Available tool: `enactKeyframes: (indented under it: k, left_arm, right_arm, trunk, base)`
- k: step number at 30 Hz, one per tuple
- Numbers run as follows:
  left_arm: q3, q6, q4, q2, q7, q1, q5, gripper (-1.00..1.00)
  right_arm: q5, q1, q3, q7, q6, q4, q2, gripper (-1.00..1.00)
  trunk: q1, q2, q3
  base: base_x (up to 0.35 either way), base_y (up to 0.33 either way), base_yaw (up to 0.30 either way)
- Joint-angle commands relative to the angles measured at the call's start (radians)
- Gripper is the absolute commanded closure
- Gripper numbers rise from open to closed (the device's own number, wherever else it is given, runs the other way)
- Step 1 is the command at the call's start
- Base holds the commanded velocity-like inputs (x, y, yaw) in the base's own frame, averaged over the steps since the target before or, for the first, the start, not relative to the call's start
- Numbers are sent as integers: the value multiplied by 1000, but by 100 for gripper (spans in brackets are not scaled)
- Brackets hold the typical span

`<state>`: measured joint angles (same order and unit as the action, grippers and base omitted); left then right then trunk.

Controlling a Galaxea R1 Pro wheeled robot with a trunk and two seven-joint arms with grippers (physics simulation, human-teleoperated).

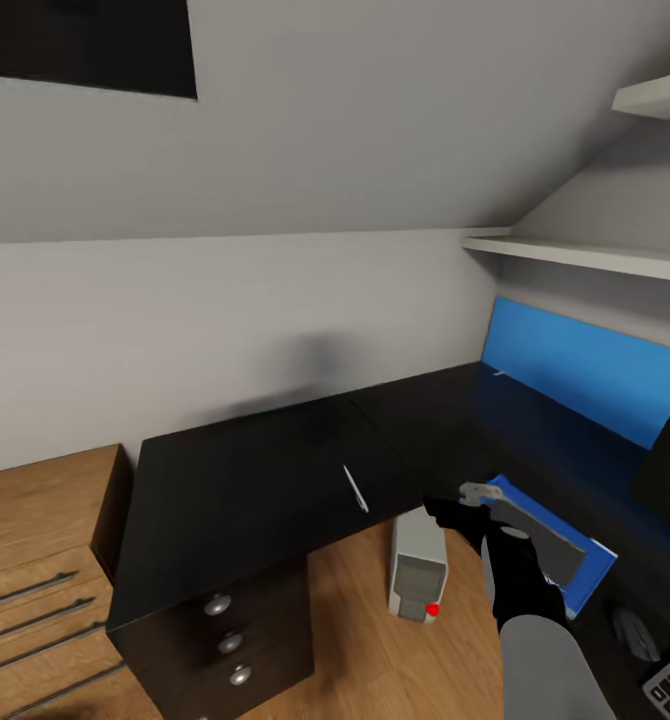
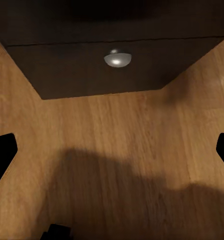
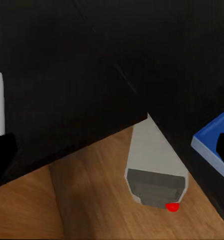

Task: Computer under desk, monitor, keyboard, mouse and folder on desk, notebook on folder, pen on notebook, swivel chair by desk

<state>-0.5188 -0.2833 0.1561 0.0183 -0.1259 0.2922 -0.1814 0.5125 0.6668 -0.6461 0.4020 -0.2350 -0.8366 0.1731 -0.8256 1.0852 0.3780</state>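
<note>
Pen point(image 1: 355, 489) is lying on the black tabletop point(image 1: 245, 480) near its front edge. Computer point(image 1: 417, 566) is on the floor, tucked under the tabletop w/ a red light on its front. Blue folder point(image 1: 565, 545) sits on the tabletop just right of it, w/ the right gripper point(image 1: 478, 495) over its near corner; jaws look spread wide, nothing in them. Left gripper point(image 2: 112, 150) is down by a drawer knob point(image 2: 117, 59), jaws wide too.
</note>
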Motion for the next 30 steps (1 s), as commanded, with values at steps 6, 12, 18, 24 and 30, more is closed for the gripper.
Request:
enactKeyframes:
  k: [6, 12, 18, 24, 30]
  left_arm:
    - [-9, -7, -1, -6, -3, 1, -10, -100]
    - [-9, -8, -4, -8, -4, 1, -11, -100]
    - [-9, -8, -14, -8, -4, 1, -10, -100]
    - [-8, -8, -15, -7, -4, 1, -10, -100]
    - [-8, -8, -15, -6, -4, 1, -10, -100]
  right_arm:
    - [11, -7, -6, 6, 37, -2, 1, -100]
    - [12, -10, -6, 6, 47, 0, 1, -100]
    - [13, -10, -6, 6, 49, 1, 1, -100]
    - [14, -10, -6, 8, 49, 0, 1, -100]
    - [14, -11, -5, 14, 49, -1, 1, -100]
  trunk:
    - [0, 1, 3]
    - [0, 1, 5]
    - [0, 1, 7]
    - [0, 1, 9]
    - [0, 1, 9]
  base:
    - [0, 0, 279]
    - [0, 0, 280]
    - [23, -47, 280]
    - [91, -251, 273]
    - [104, -309, 99]
